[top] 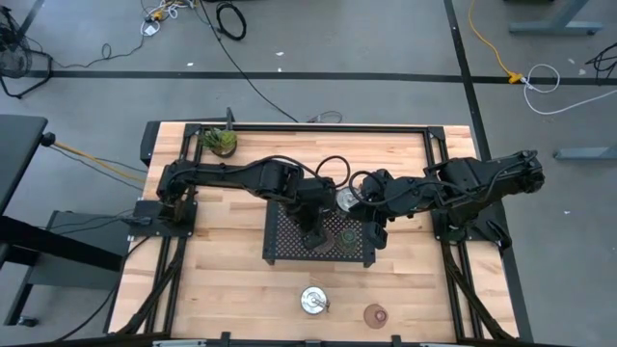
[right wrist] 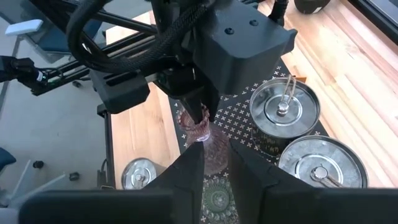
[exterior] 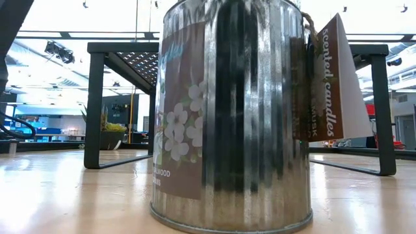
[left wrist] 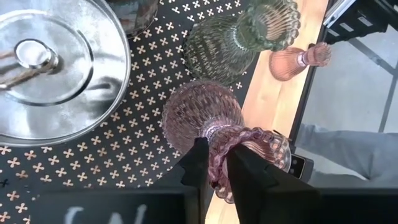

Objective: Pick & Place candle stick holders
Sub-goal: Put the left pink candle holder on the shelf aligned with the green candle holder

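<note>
While two holders wait on the bare table (top: 222, 280), four are on the black tray (top: 280, 217) in the middle.

The left gripper (left wrist: 214, 155) is over the tray. Its fingers are squeezed on the top rim of a pink holder (left wrist: 202, 112). That holder stands on the tray mesh, near the 6 o'clock edge of the tray.

A green holder (left wrist: 217, 46) stands on the tray just beside it, at about 3 o'clock from it. Two silver cups (right wrist: 283, 109) sit on the tray too, toward 1 o'clock.

The right gripper (right wrist: 214, 152) hangs above the green holder. Its fingers are apart and they hold nothing.

One silver cup (top: 313, 301) is on the table at 6 o'clock from the tray. Another pink holder (top: 376, 314) is at 5 o'clock from the tray.

If the job is to fill the tray, I think it is about two thirds done. I cannot tell if the pink holder is being put down or picked up.
</note>
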